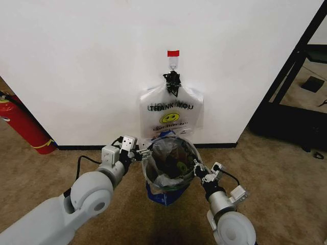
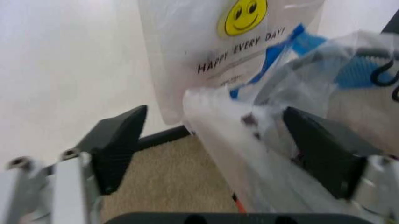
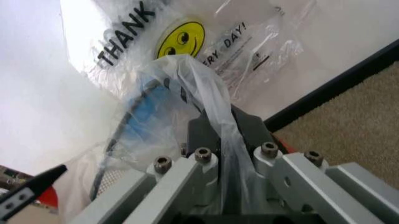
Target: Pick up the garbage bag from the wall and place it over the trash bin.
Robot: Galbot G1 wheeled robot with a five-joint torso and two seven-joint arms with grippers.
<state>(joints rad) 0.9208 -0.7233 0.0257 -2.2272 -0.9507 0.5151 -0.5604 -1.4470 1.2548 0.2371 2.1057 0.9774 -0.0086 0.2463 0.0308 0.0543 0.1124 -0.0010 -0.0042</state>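
The garbage bag (image 1: 162,179) is crinkly translucent plastic with black print, spread over the mouth of the trash bin (image 1: 172,157), whose black mesh shows through it. My left gripper (image 1: 141,152) is at the bag's left rim; in the left wrist view it (image 2: 218,144) is open, with the bag's edge (image 2: 249,158) lying between the fingers, close to one of them. My right gripper (image 1: 200,172) is at the bag's right rim. The right wrist view shows it (image 3: 224,135) shut on a gathered strand of the bag (image 3: 203,86).
A flat bundle of identical "THANK YOU" smiley bags (image 1: 171,115) hangs under a black tie from the hook (image 1: 173,65) on the white wall (image 1: 92,61), right behind the bin. A red fire extinguisher (image 1: 23,125) leans at the left. A black frame (image 1: 294,76) stands at the right.
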